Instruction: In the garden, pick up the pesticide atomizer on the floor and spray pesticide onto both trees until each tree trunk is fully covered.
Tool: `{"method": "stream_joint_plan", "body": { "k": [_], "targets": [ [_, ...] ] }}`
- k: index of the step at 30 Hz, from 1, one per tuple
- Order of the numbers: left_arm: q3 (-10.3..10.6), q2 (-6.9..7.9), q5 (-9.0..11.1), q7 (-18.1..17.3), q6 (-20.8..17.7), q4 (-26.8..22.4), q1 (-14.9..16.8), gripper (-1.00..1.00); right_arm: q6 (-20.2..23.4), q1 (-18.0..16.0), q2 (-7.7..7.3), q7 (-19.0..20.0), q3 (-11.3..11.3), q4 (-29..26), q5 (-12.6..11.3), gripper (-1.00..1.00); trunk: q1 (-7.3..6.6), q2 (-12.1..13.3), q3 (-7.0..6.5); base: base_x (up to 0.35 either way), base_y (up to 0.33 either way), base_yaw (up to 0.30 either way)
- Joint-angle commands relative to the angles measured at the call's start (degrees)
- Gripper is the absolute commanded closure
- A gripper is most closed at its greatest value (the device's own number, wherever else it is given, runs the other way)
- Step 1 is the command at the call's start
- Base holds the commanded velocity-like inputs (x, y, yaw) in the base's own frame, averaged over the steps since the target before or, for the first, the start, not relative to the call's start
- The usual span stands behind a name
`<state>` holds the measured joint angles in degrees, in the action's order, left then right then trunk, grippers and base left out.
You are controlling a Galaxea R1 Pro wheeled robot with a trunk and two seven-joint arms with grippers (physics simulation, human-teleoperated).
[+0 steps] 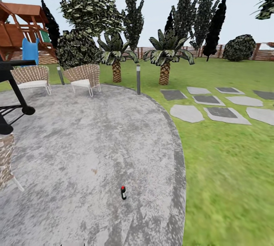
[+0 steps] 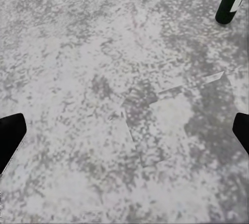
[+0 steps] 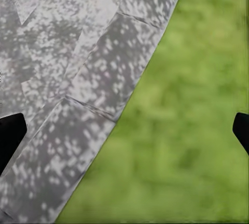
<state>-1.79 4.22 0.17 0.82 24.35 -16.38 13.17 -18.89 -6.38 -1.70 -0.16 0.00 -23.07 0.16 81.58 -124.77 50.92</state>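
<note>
The pesticide atomizer [image 1: 123, 192], a tiny dark bottle with a red top, stands upright on the grey speckled floor [image 1: 83, 143] close in front of me, a little left of the paving's curved edge. The left wrist view catches it as a dark bottle with a pale stripe [image 2: 231, 0] at the frame's corner, well off from the left gripper [image 2: 124, 135], which is open over bare paving. The right gripper [image 3: 124, 133] is open and empty above the line where paving meets grass. The trees and their trunks are in view beyond the paving.
Two wicker chairs [image 1: 83, 76] [image 1: 32, 76] and grey bollards [image 1: 138, 78] stand at the paving's far rim. A black metal frame [image 1: 11, 97] juts in at the left. Lawn [image 1: 228, 170] with stepping stones [image 1: 220, 112] lies to the right, with small palms [image 1: 164, 71] and the fence beyond.
</note>
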Motion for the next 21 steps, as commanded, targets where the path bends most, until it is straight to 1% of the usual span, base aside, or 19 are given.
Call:
{"method": "stream_joint_plan", "body": {
  "k": [1,12,17,21],
  "targets": [
    [-0.1,-0.01,0.0,0.1,0.2,0.0,0.0,-1.00,-0.2,0.0,-0.01,0.0,0.0,0.0,0.0,-1.00,-0.01,0.0,0.05,0.000,0.275,-0.300],
    [-0.1,-0.01,0.0,0.1,0.2,0.0,0.0,-1.00,-0.2,0.0,0.03,0.0,0.0,0.0,0.0,-1.00,-0.01,0.0,0.05,0.000,0.299,-0.300],
    [-0.1,-0.01,0.0,0.1,0.2,0.0,0.0,-1.00,-0.2,0.0,0.01,0.0,0.0,0.0,0.0,-1.00,-0.01,0.0,0.05,0.053,0.299,-0.300],
    [-0.1,-0.01,0.0,0.1,0.2,0.0,0.0,-1.00,-0.2,0.0,0.01,0.0,0.0,0.0,0.0,-1.00,-0.01,0.0,0.05,0.035,0.186,-0.300]
  ]
}}
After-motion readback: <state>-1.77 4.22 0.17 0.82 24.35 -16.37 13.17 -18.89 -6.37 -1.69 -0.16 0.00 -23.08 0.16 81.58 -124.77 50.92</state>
